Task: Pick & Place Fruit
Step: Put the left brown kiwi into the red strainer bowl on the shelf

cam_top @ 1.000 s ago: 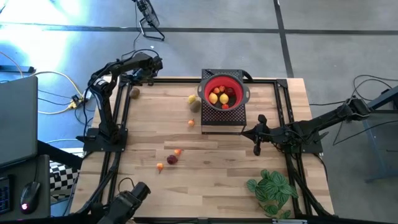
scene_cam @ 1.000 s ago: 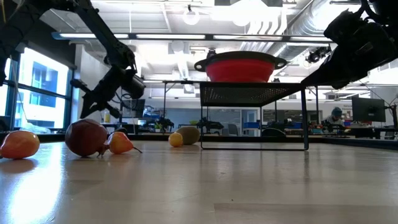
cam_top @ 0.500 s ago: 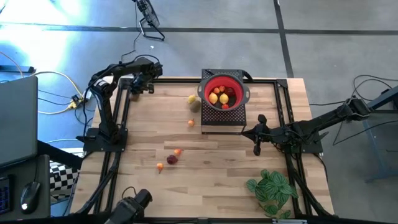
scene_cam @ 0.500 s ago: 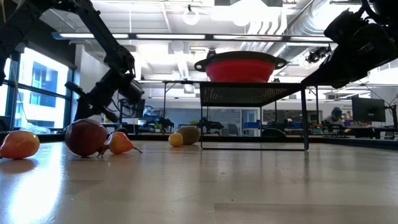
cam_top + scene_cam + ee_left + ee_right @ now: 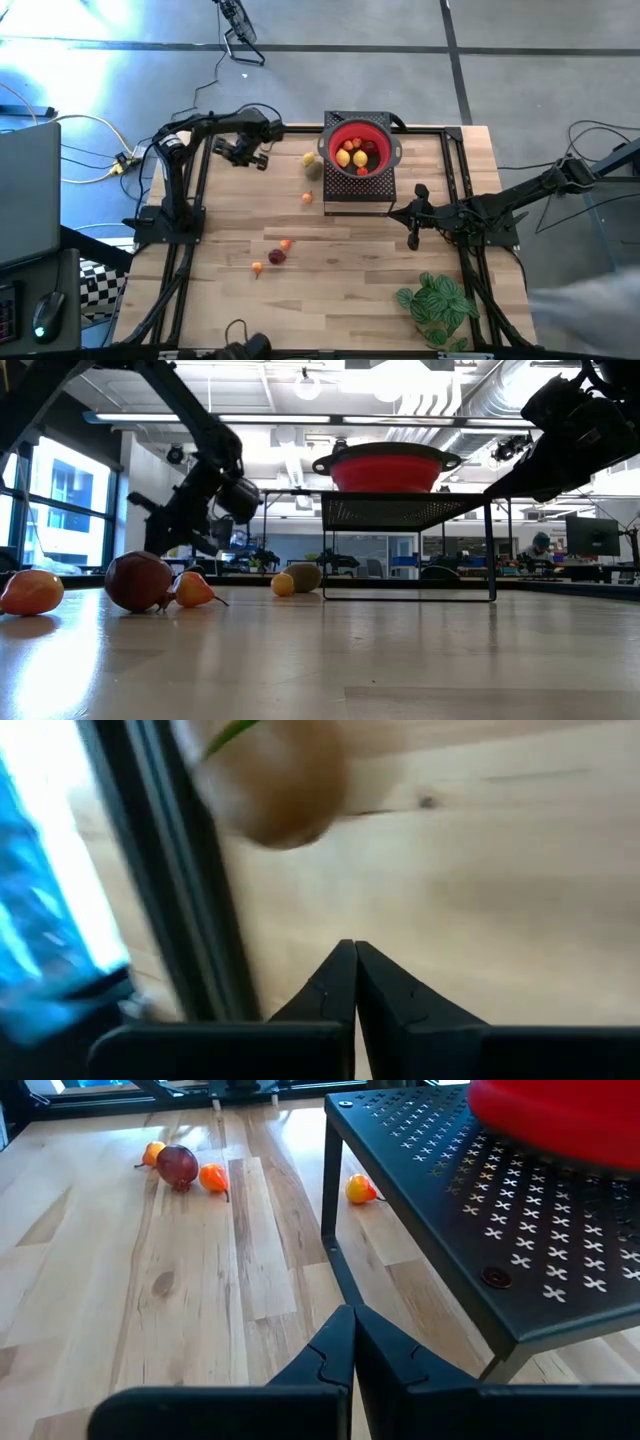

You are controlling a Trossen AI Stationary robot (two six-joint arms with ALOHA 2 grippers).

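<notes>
Several small fruits lie in the red bowl (image 5: 374, 140), which stands on a black perforated stand (image 5: 358, 190) at the table's far middle. A yellow and a brownish-green fruit (image 5: 311, 162) rest on the wood left of the stand, an orange one (image 5: 307, 198) nearer. Two orange fruits and a dark red one (image 5: 277, 257) sit mid-table. My left gripper (image 5: 250, 158) hovers shut near the far-left rail; a brownish fruit (image 5: 275, 790) lies on the table ahead of its fingertips (image 5: 340, 965). My right gripper (image 5: 398, 212) waits shut beside the stand's near right.
A green leafy plant (image 5: 437, 305) lies at the near right corner. Black frame rails (image 5: 195, 190) run along the table's edges. The stand's leg (image 5: 330, 1180) and platform (image 5: 500, 1190) are right in front of my right gripper. Bare wood stretches over the table's middle and left.
My left gripper has swung along the far edge toward the table's right, toward the bowl and a little nearer, rolling its wrist as it went. Its fingers have stayed shut. No fruit has moved.
</notes>
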